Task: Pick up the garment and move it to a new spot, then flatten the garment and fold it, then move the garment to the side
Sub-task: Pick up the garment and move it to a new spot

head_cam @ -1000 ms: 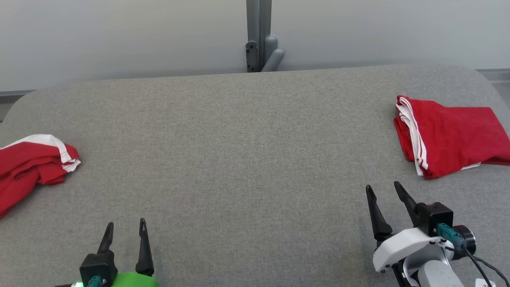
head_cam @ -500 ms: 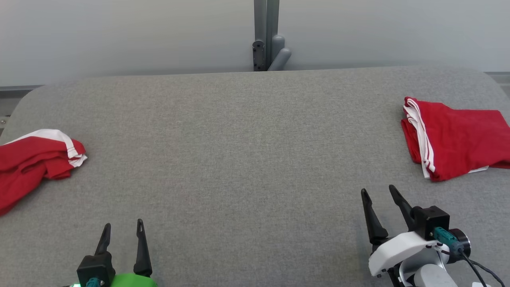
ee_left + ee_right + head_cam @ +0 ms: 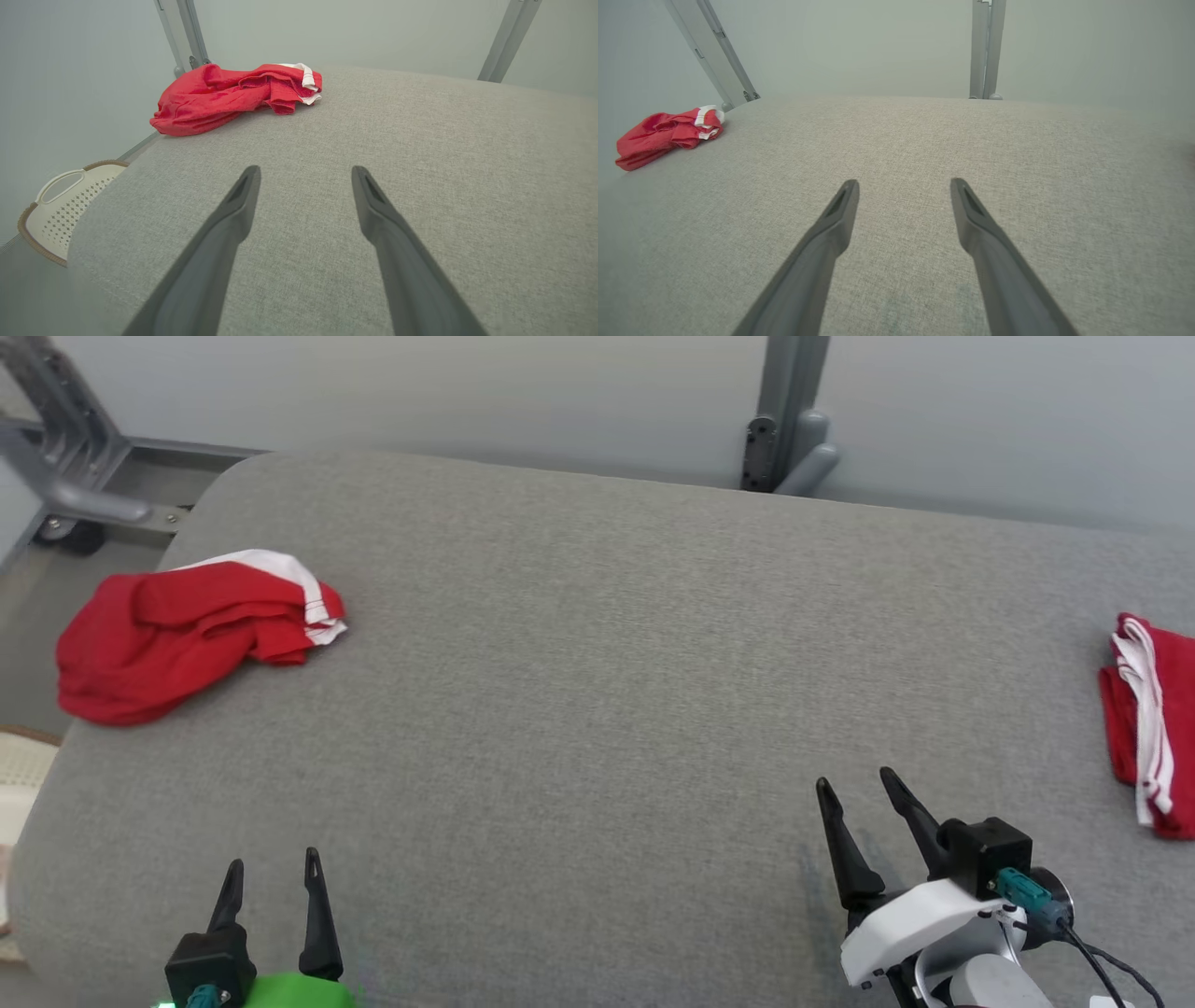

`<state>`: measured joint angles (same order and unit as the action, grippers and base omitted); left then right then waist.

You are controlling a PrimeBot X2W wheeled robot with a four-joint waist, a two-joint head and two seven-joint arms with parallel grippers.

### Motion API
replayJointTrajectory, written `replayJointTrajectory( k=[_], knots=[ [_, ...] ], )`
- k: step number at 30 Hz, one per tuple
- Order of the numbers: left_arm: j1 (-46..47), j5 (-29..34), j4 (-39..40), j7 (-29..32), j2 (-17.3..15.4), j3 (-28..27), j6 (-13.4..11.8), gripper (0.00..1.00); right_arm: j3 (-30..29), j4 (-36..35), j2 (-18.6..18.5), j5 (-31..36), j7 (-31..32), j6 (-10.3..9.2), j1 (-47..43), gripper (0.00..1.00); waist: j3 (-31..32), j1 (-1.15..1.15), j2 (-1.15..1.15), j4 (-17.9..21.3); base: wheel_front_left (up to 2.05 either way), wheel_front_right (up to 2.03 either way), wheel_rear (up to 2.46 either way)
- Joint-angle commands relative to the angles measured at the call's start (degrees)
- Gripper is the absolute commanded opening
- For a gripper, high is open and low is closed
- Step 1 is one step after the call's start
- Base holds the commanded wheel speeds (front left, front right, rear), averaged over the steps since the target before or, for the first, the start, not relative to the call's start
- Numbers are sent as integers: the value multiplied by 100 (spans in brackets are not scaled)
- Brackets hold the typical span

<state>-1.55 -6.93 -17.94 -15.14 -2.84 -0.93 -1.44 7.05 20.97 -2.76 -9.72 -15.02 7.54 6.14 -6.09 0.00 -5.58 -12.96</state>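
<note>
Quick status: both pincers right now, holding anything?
Left pincer: open, holding nothing.
Right pincer: open, holding nothing.

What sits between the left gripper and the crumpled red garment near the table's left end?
Nothing but bare grey tabletop lies between the left gripper and the crumpled red garment; head and left wrist views both show it.
</note>
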Motion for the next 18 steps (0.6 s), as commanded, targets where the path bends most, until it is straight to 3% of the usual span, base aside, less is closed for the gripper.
replayJointTrajectory(
  k=[1, 8, 14, 18],
  knots=[
    [-32, 27, -12, 4, -13, -33, 11, 100, 9, -14, -17, -88, -3, -11, -22, 100, -116, 0, 0, -813, 0, 0, 0],
    [-179, 7, -42, 4, -12, -185, -21, 100, 99, -60, -17, -101, -4, -11, 47, 100, -147, 0, 0, -1680, 0, 0, 0],
    [-258, -210, 14, 4, -11, -289, -50, 100, 394, 52, -28, -71, -4, -11, 241, 100, -292, 0, 0, -1788, 0, 0, 0],
    [-158, -457, -101, 4, -11, -205, 210, 100, 418, 44, -22, -46, -3, -11, 322, 100, -358, 0, 0, -1789, 0, 0, 0]
  ],
)
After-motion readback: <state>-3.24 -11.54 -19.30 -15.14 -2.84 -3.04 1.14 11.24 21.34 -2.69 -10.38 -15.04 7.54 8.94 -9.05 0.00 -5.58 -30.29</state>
